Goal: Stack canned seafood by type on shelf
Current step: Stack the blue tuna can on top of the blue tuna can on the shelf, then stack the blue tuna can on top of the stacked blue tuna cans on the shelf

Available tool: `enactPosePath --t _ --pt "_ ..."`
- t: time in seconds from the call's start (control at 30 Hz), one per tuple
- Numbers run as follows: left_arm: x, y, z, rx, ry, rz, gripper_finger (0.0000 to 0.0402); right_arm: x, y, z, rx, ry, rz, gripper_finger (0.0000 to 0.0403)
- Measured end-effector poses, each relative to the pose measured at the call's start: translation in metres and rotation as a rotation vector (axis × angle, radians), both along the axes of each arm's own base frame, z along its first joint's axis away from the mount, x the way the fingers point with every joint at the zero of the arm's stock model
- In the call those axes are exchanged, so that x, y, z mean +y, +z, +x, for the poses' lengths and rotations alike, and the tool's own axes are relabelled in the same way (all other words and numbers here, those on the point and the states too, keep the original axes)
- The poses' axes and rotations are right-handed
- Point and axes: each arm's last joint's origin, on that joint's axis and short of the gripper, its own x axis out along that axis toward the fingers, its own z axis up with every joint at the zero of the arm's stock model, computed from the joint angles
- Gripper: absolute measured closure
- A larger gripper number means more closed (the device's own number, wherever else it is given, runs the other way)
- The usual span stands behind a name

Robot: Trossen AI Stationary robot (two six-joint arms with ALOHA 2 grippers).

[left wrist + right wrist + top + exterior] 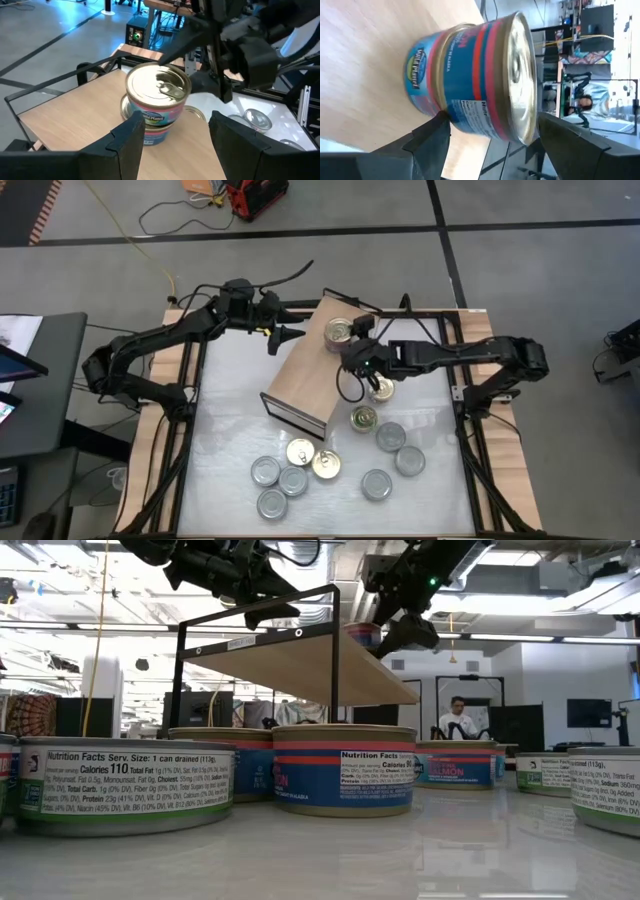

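— Gold-lidded tins sit stacked two high at the shelf's far edge; right gripper still holding the upper one, setting it in place.
— Seat the upper tin squarely next; left gripper open, empty.

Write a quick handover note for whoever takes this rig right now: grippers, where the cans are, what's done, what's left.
Right gripper: holding the upper can, at the stack of two gold-lidded cans on the shelf.
Left gripper: open, empty, hovering over the shelf.
Done: that one stack, except for seating its upper can squarely.
Left: ten or so loose cans on the white table, gold and silver lids mixed, to sort and stack.
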Motion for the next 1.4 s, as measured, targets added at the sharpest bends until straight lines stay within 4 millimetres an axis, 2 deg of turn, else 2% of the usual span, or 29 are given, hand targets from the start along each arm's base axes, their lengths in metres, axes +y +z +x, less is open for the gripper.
enactPosePath --t 0.17,0.3,0.5,0.63,0.97,1.1,1.4 --pt "0.0 0.0 0.0 0.002 -0.002 -0.003 0.0191 -0.007 0.004 -0.001 -0.008 -0.019 0.039 0.0074" --pt "-0.001 0.002 0.0 0.006 -0.008 0.008 0.0191 -0.006 0.006 0.0 -0.031 -0.012 0.06 0.0074" --pt "-0.002 0.004 -0.002 0.008 -0.015 0.034 0.0191 0.011 0.006 0.005 -0.088 0.029 0.081 0.0074" --pt "-0.004 0.012 -0.009 -0.011 0.022 0.092 0.0191 0.017 -0.002 0.013 -0.061 0.075 0.044 0.0074" --pt "-0.019 0.032 -0.041 0.014 0.101 0.157 0.0191 0.01 -0.025 0.044 -0.049 0.074 -0.073 0.0074" --pt "-0.023 0.031 -0.048 0.061 0.096 0.142 0.0191 0.005 -0.027 0.046 -0.039 0.041 -0.111 0.0074" --pt "-0.024 0.029 -0.049 0.078 0.088 0.151 0.0191 -0.004 -0.023 0.045 -0.046 0.019 -0.138 0.0074"
